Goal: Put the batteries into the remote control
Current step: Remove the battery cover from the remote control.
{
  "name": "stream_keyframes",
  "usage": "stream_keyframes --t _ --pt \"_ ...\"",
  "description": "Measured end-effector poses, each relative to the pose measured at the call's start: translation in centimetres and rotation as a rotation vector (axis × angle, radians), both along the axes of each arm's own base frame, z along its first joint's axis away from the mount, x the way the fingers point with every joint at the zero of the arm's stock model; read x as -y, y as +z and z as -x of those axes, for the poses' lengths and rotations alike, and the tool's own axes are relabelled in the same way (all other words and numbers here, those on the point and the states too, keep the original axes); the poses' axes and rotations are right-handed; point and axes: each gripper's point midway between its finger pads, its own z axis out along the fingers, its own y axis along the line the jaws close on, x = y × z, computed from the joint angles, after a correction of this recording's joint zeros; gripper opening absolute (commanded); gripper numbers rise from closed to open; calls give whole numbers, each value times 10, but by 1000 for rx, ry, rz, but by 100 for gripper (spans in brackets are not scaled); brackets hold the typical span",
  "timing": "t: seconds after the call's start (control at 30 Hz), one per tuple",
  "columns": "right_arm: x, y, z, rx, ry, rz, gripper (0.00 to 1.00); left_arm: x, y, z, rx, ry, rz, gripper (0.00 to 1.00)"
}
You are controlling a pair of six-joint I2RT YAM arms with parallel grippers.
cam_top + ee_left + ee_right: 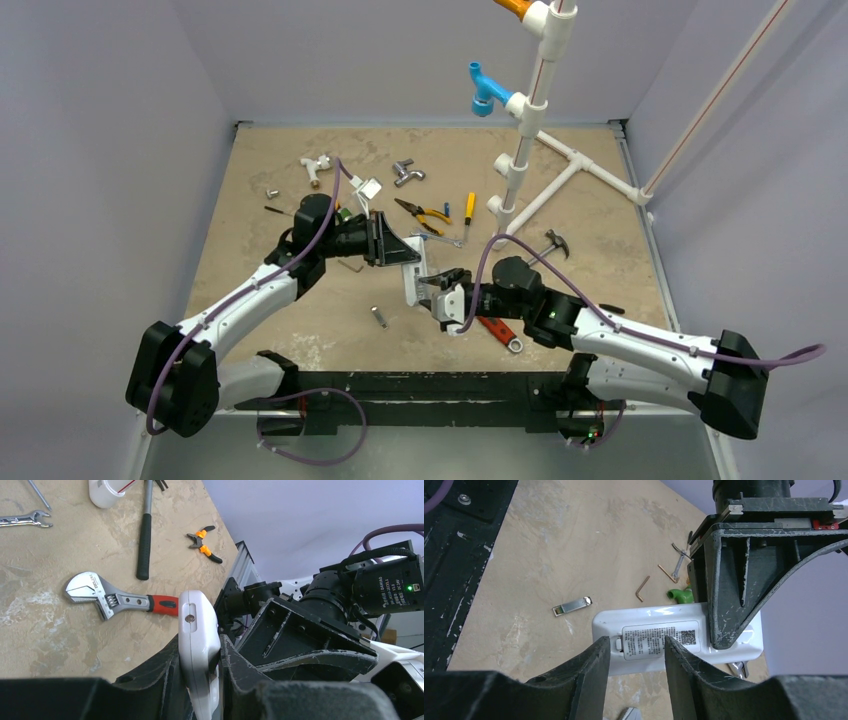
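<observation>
Left fingers (pixel 239 666) clamp the remote control (pixel 198 630); parted right fingers (pixel 685 672) touch it.

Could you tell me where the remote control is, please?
The remote control is held mid-table in the top view, between the left fingers, beside the right gripper.

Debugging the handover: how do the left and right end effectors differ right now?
1. The left end effector is shut on one end of the remote. The right end effector is open and clamps nothing.
2. The left one pinches the remote across its front and back. The right one's fingers point at the back, straddling the label.
Shared: both are at the remote.
</observation>
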Motion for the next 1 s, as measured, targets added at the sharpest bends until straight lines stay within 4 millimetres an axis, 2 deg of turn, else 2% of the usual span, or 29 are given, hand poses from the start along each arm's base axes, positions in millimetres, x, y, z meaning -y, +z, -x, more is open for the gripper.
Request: stream_keyframes --t 0.67,1.0 --pt "-3 -9 0 7 6 12 41 0 0 -3 6 15 -3 0" --pt "2 -5 0 39 2 2 42 0 -1 -2 4 9 -5 0"
